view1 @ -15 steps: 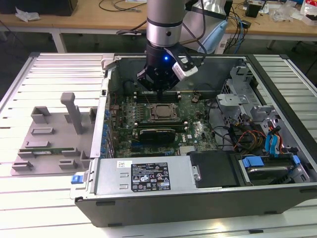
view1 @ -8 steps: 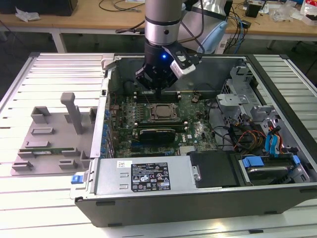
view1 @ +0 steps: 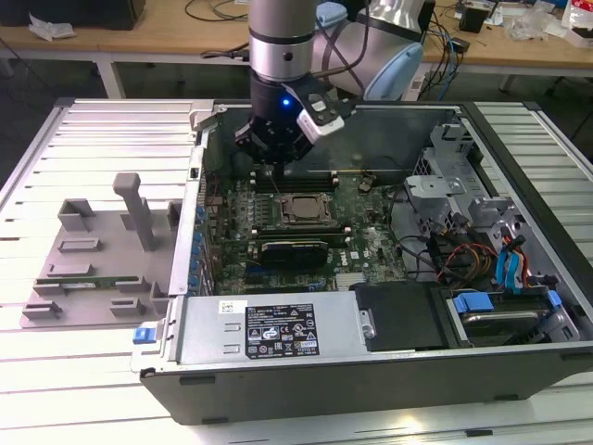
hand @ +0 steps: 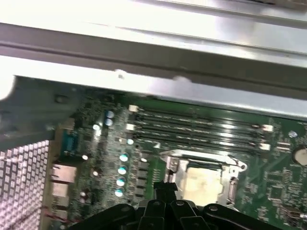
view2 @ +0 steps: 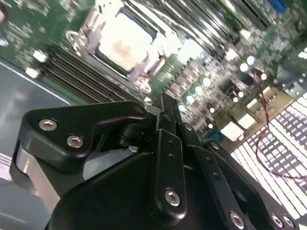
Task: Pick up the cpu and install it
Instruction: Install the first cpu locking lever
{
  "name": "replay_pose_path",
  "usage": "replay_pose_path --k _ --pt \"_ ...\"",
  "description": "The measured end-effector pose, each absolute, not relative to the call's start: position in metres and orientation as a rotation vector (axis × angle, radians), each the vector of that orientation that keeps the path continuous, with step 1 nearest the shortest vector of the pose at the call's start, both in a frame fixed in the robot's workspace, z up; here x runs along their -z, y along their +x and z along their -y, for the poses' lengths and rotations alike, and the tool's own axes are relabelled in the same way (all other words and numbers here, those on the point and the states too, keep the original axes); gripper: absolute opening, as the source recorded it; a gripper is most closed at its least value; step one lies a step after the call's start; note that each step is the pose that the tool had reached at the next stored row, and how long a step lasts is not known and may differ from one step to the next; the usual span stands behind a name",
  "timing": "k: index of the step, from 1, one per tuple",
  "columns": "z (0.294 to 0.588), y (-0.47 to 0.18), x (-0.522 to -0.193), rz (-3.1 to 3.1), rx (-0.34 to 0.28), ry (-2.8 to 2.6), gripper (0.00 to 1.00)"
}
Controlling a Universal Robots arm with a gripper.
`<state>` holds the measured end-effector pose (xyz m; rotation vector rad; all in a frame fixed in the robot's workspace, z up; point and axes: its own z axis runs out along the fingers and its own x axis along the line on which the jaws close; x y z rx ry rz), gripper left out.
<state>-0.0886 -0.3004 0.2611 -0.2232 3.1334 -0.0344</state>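
CPU Seated in Socket, Pincer Clenched Above the Board

CPU [view1: 301,208] lay flat in the motherboard socket [view1: 300,211], just below and a little ahead of the pincer [view1: 271,167] in the exterior view. In the second wrist view the chip [view2: 125,46] showed as a pale bright square inside the metal socket frame [view2: 84,36], beyond the black fingertips [view2: 165,108]. In the first wrist view it [hand: 204,181] sat framed by the same socket [hand: 232,184], close past the fingertip [hand: 165,187].

The pincer [view2: 165,106] was clenched with nothing between its fingers, which met in a narrow point in the second wrist view. It hung apart from the chip, not touching it, over the memory slots [view1: 278,181] beside the socket.

The green motherboard [view1: 361,232] spread under the pincer inside the open computer case [view1: 371,371]. To the exterior view's left of the pincer, well apart and outside the case, a grey plastic fixture [view1: 93,246] stood on the slatted table [view1: 56,371]. To the exterior view's right, drive bays and coloured cables [view1: 505,264] filled the case's far end.
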Motion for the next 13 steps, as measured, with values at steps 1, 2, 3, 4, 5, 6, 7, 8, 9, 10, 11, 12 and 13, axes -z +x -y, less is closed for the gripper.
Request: replay_pose_path --k 1,2,3,4,5,6,7,8,9,10,11,12,13 --pt "0.299 -0.095 -0.261 -3.133 0.035 -0.223 0.11" --pt "0.298 -0.098 -0.261 -3.133 0.034 -0.223 0.11" --pt "0.298 -0.101 -0.261 -3.133 0.034 -0.223 0.11" --pt "0.297 -0.107 -0.261 -3.133 0.032 -0.223 0.11" --pt "0.295 -0.114 -0.261 -3.133 0.027 -0.223 0.11" --pt "0.292 -0.117 -0.260 -3.133 0.019 -0.221 0.11" --pt "0.290 -0.117 -0.259 -3.133 0.019 -0.215 0.11" --pt "0.290 -0.117 -0.259 -3.135 0.018 -0.200 0.11" --pt "0.290 -0.117 -0.258 -3.137 0.019 -0.156 0.11" --pt "0.289 -0.116 -0.257 -3.139 0.019 -0.126 0.11" --pt "0.288 -0.115 -0.257 -3.139 0.019 -0.117 0.11" --pt "0.287 -0.114 -0.257 -3.139 0.019 -0.115 0.11" --pt "0.285 -0.113 -0.257 -3.139 0.019 -0.114 0.11"
